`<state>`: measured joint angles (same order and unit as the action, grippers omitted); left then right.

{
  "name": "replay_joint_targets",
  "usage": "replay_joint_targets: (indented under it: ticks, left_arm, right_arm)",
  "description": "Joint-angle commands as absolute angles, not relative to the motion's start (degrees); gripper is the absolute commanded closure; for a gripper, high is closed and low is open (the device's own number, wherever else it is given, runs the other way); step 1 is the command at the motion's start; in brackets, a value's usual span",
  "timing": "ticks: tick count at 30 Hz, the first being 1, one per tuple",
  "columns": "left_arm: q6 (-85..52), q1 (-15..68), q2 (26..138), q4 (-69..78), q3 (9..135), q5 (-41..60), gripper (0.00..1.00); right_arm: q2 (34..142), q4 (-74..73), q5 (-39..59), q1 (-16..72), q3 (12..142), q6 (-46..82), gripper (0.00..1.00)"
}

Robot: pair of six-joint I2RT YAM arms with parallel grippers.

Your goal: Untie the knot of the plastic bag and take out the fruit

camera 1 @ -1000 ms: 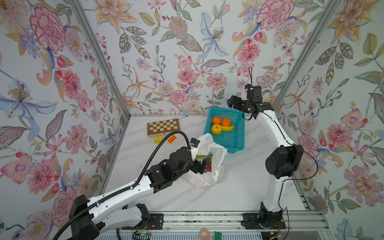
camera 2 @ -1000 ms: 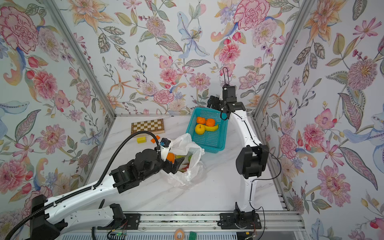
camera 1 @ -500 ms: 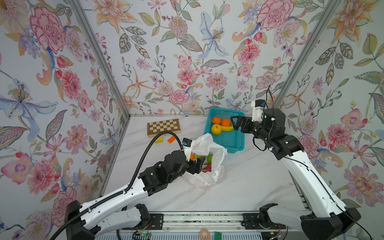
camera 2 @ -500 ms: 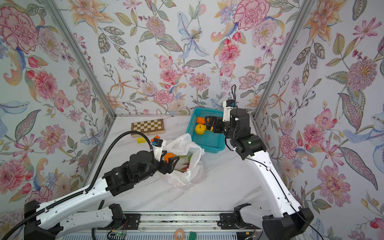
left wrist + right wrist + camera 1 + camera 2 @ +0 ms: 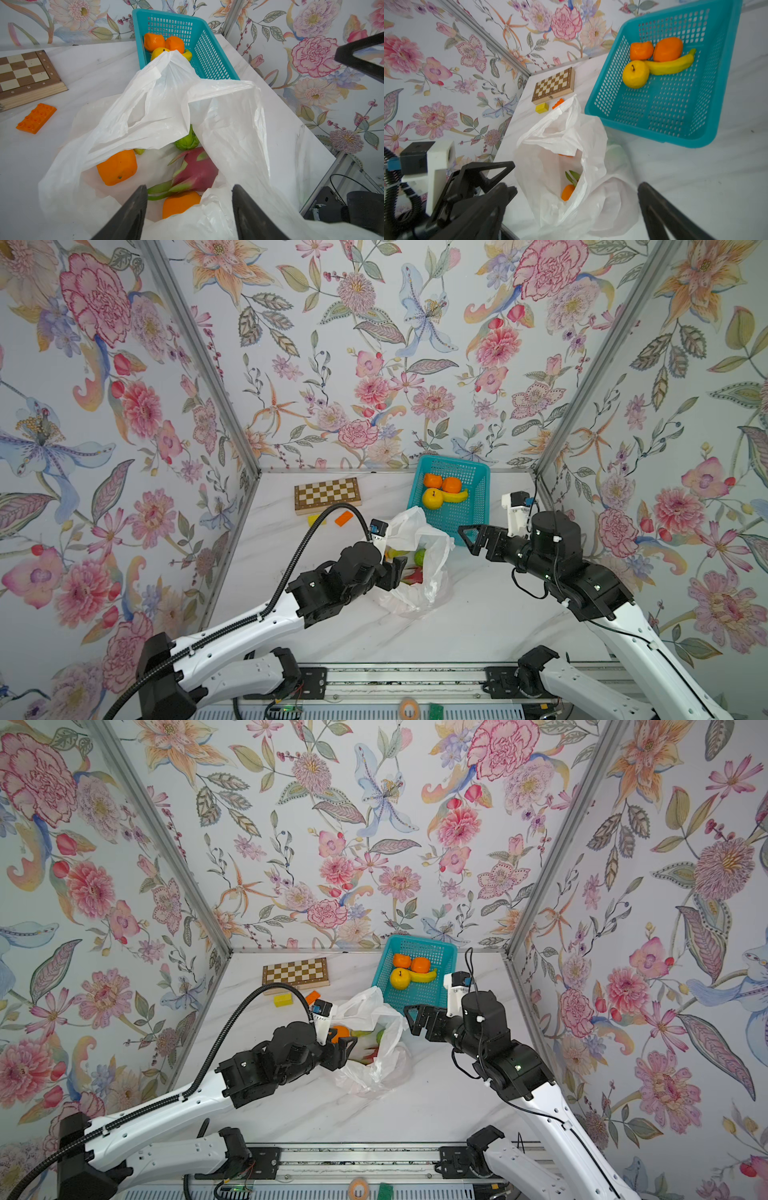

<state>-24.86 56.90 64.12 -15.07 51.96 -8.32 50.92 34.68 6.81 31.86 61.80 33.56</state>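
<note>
The plastic bag (image 5: 432, 568) lies mid-table with its mouth wide open; no knot shows. Inside it the left wrist view shows fruit: an orange (image 5: 117, 166), a second orange (image 5: 179, 202), a pink dragon fruit (image 5: 195, 168) and a green one (image 5: 187, 140). My left gripper (image 5: 189, 189) is at the bag's mouth, jaws apart around the film rim, touching no fruit. My right gripper (image 5: 467, 539) hovers open beside the bag, between it and the teal basket (image 5: 480, 506); the bag lies below its spread fingers (image 5: 652, 205).
The basket holds two oranges (image 5: 441, 483), a yellow apple-like fruit (image 5: 432, 498) and a banana (image 5: 457, 496). A chessboard (image 5: 327, 494), a yellow block (image 5: 316, 520) and an orange block (image 5: 343, 517) lie at the back left. Floral walls close three sides.
The right arm swung from above the basket at the back down toward the bag's right side. The left gripper's jaws narrowed at the bag's mouth.
</note>
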Motion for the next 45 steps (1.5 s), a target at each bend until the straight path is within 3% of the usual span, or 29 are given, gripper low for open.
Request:
replay_joint_targets:
  ticks: [1, 9, 20, 26, 37, 45]
  left_arm:
    - [-23.26, 56.43, 68.66, -16.42, 55.41, -9.06, 0.35]
    - [-27.43, 53.61, 79.1, -21.2, 56.44, -10.99, 0.46]
    - [-33.3, 52.02, 67.68, -17.82, 39.19, -11.71, 0.49]
    - [-31.65, 50.63, 67.81, -16.57, 42.2, -13.28, 0.41]
    - [-26.21, 46.19, 79.86, -11.84, 48.86, -16.21, 0.37]
    - [-21.21, 43.4, 86.8, -7.49, 51.85, -16.09, 0.24]
  right_arm:
    - [53.58, 39.57, 5.41, 35.45, 60.87, 35.97, 0.01]
    - [59.38, 36.96, 1.67, 41.65, 57.09, 38.31, 0.01]
    - [64.27, 34.36, 0.92, 49.23, 54.73, 38.02, 0.08]
    - [65.36, 32.81, -0.89, 52.05, 56.21, 37.93, 0.08]
    - [63.65, 29.7, -3.59, 52.81, 56.05, 40.6, 0.08]
    - [62.05, 29.46, -4.73, 52.96, 55.39, 41.18, 0.07]
